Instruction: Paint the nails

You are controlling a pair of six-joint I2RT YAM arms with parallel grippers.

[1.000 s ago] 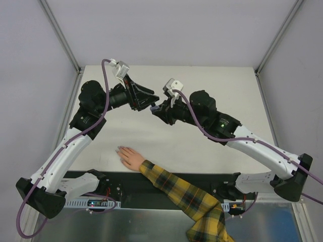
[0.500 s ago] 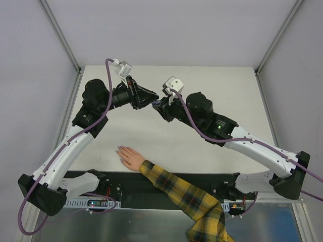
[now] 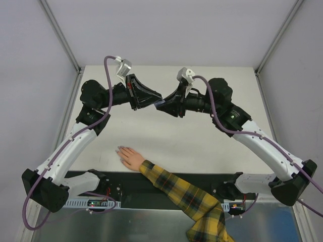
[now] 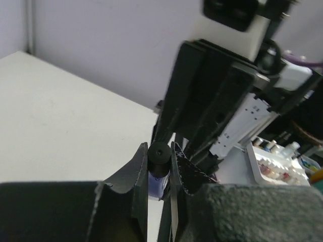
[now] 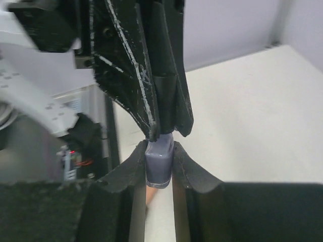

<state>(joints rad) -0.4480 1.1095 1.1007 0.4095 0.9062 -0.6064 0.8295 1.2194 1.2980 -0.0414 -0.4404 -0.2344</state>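
Near the front edge of the table (image 3: 202, 146), left of centre, the nails (image 3: 120, 149) are showing as tiny pale tips on the fingers of a peach mannequin hand (image 3: 131, 158). That hand is lying flat with its fingers pointing away and to the left. Its yellow-and-black plaid sleeve (image 3: 184, 196) is trailing back to the right over the dark front rail. Neither arm is touching the hand, and both grippers are working well apart from it, over the middle of the table farther back.

In that spot the two arms are meeting tip to tip around a small purple polish bottle (image 5: 159, 164). The right gripper (image 5: 159, 156) is pinching the bottle's body, its two fingers closed tight against the lilac sides. The left gripper (image 4: 157, 156) is coming in from the opposite side and clamping the black cap (image 4: 159, 154), with the cap wedged between its two narrowly spaced fingers and the purple glass showing just below. Whether the cap is seated on the bottle or lifting off cannot be told, since the fingers are covering the joint.

At the right edge of the left wrist view, a white tray of small bottles (image 4: 270, 164) is sitting beyond the right arm.
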